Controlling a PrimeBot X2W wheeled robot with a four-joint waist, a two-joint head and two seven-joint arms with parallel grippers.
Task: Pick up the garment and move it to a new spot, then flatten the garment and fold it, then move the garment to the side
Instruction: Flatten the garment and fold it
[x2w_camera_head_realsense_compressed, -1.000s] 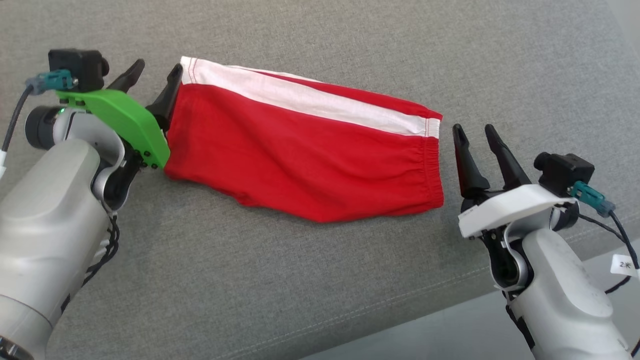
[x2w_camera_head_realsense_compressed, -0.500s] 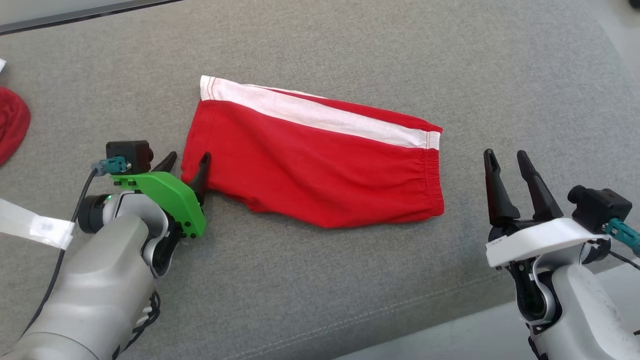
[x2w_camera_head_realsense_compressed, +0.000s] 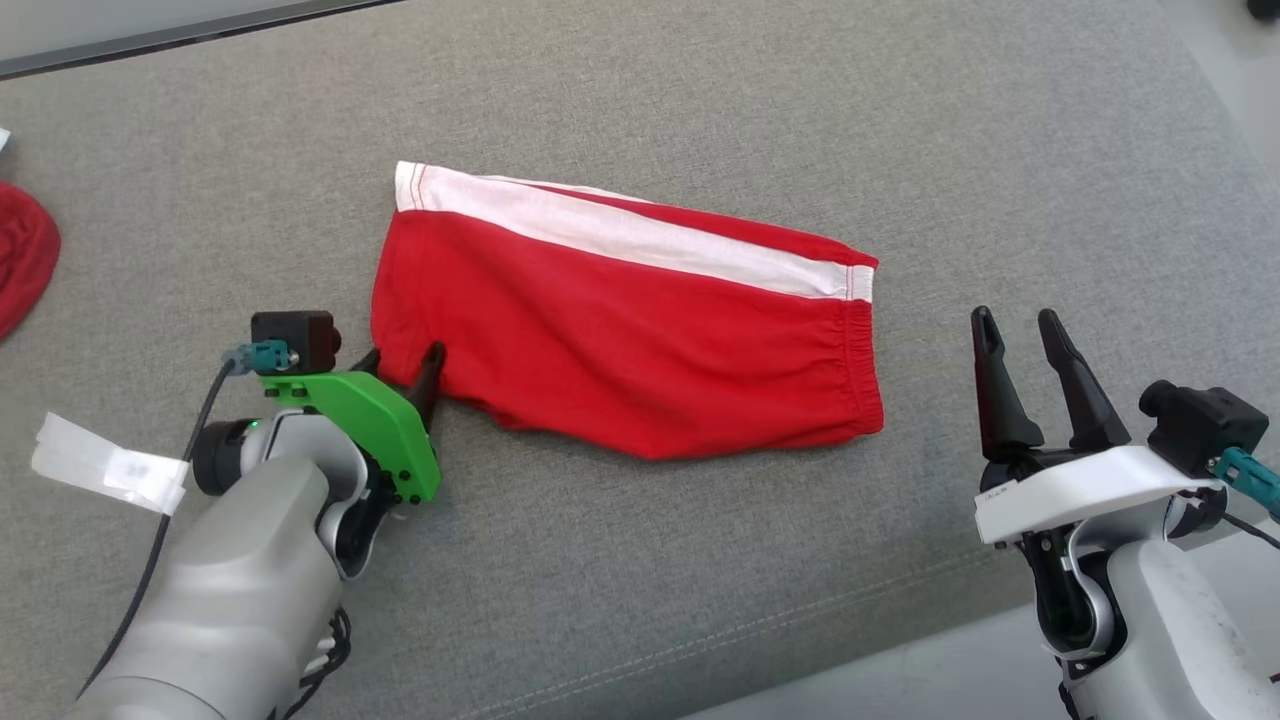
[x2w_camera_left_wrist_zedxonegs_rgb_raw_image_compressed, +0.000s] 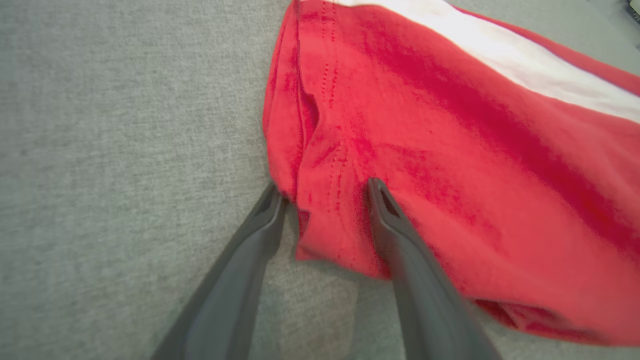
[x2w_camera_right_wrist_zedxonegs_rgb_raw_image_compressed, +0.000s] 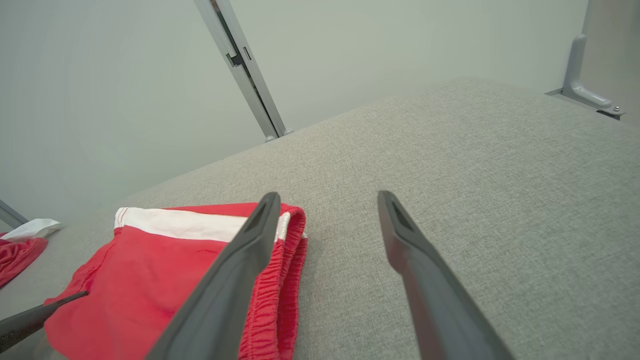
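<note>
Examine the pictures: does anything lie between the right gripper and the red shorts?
Nothing visible does. Bare grey upholstery lies between the right gripper, its fingers apart, and the waistband end of the red shorts.

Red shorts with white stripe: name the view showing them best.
Head view: the red white-striped shorts lie whole, every edge visible. Left wrist view crops to the hem corner; right wrist view catches the waistband end obliquely.
</note>
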